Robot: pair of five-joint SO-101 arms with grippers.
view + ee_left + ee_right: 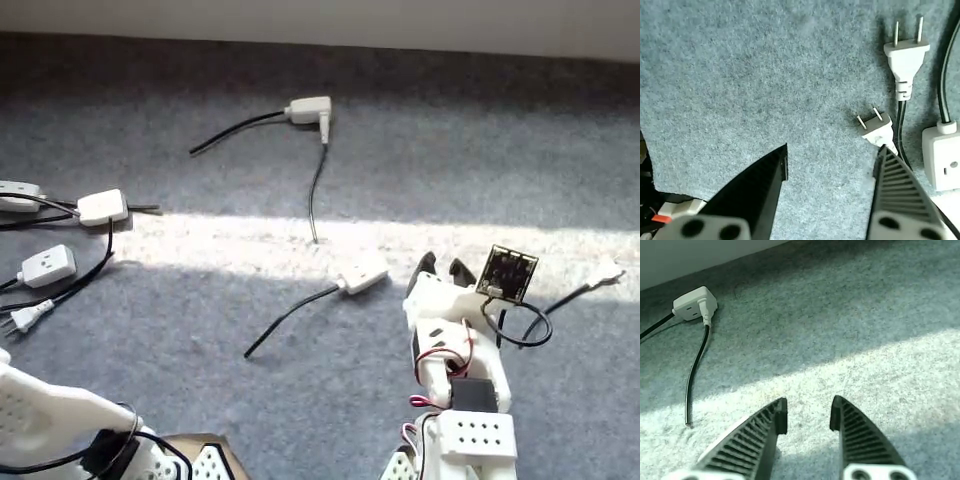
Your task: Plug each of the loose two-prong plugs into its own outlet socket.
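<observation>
lying loose on the carpet [740, 75], a small plug [875, 127] is seen just ahead of the left gripper [834, 155], almost at the tip of one finger but not held. a bigger plug [905, 55] is laid beyond it, prongs free as well, and a socket [942, 155] is found just beside their cords. the left gripper's jaws are spread wide over bare carpet.

the right gripper [810, 405] is held low above a sunlit strip, its jaws parted by a narrow gap with nothing between them. from the high view it is placed just beside a mid socket [362, 272], whose holes cannot be made out. a third plug [605, 272] is seen loose near the arm's other side. near the wall, a far socket [692, 302] is already filled by a fitted plug [706, 312] with a black cord [695, 365].
</observation>
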